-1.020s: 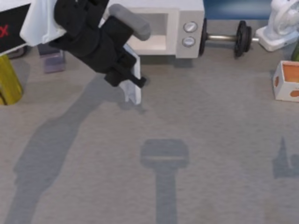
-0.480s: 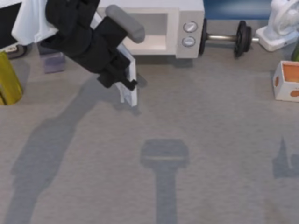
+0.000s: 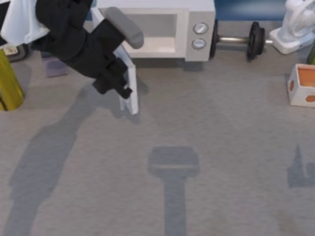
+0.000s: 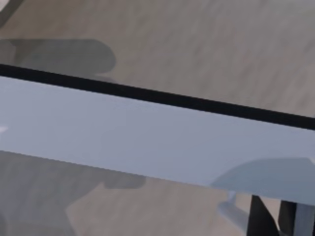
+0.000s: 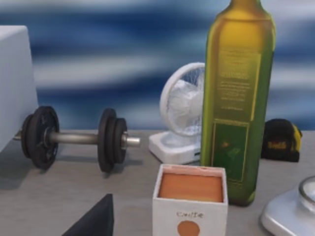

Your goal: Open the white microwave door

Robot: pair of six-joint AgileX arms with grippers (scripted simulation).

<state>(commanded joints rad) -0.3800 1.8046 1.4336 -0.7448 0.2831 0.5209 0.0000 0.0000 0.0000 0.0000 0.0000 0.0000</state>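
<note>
The white microwave (image 3: 197,10) stands at the back of the table, its pale interior (image 3: 155,34) exposed. The white microwave door (image 3: 132,96) is swung out toward the front and stands nearly edge-on, left of the opening. My left gripper (image 3: 120,87) is shut on the door's free edge, and the black arm reaches in from the upper left. In the left wrist view the door (image 4: 147,132) fills the frame as a pale band, with dark fingers (image 4: 263,219) at one corner. My right arm is out of the top view; one dark fingertip (image 5: 96,219) shows in its wrist view, holding nothing.
A dumbbell (image 3: 236,39) lies right of the microwave and a white fan (image 3: 295,24) beyond it. A white and orange box (image 3: 302,86) sits at the right edge. A yellow container (image 3: 9,81) and a small purple block (image 3: 54,66) are at the left. An oil bottle (image 5: 238,98) stands behind the box.
My left gripper has moved left and slightly to the front with the door, swinging it further from the microwave's opening. Nothing else has moved.
</note>
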